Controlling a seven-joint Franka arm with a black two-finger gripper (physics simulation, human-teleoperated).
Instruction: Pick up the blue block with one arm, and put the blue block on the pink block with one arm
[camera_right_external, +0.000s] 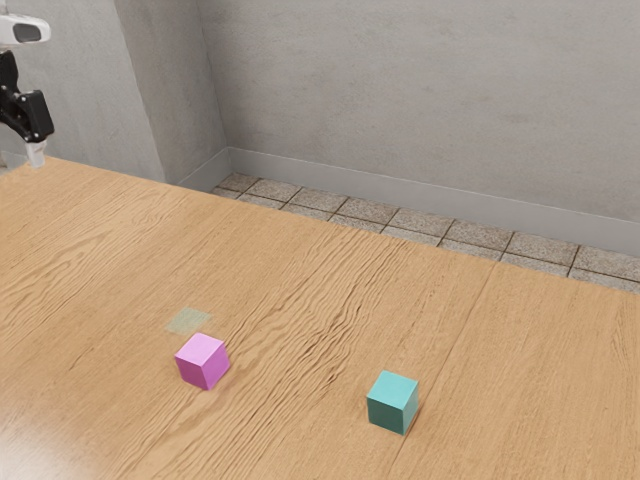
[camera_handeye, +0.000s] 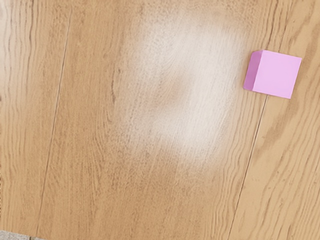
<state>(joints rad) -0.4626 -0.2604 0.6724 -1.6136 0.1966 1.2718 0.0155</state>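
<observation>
Two small cubes sat on the wooden counter (camera_right_external: 320, 260) in the exterior view, both flat on their bases and neither touched by anything. The pink block (camera_right_external: 202, 360) served as the marker for the rest. The blue block (camera_right_external: 392, 401), closer to teal in shade, lay well apart from the pink block, toward the exterior view's right of it and a little nearer the camera. Just beyond the pink block, on the wall side, a faint greenish square patch (camera_right_external: 188, 320) was marked on the wood, near the block but not under it. Far from the pink block, up toward the exterior view's upper left, the arm's fingers (camera_right_external: 36, 154) hung above the counter's far corner. Whether they stood apart or together could not be told, and nothing was seen between them. Past the counter's far edge, away from the pink block, ran a strip of stone floor tiles (camera_right_external: 420, 218) and a grey wall (camera_right_external: 420, 90) with a pale baseboard.

Seen from the wrist view, the pink block (camera_handeye: 272, 74) appeared from almost directly overhead, its top face and one darker side visible. It rested right beside a seam between two counter (camera_handeye: 100, 150) planks. A pale, washed-out sheen (camera_handeye: 185, 85) spread over the wood beside the pink block.
</observation>
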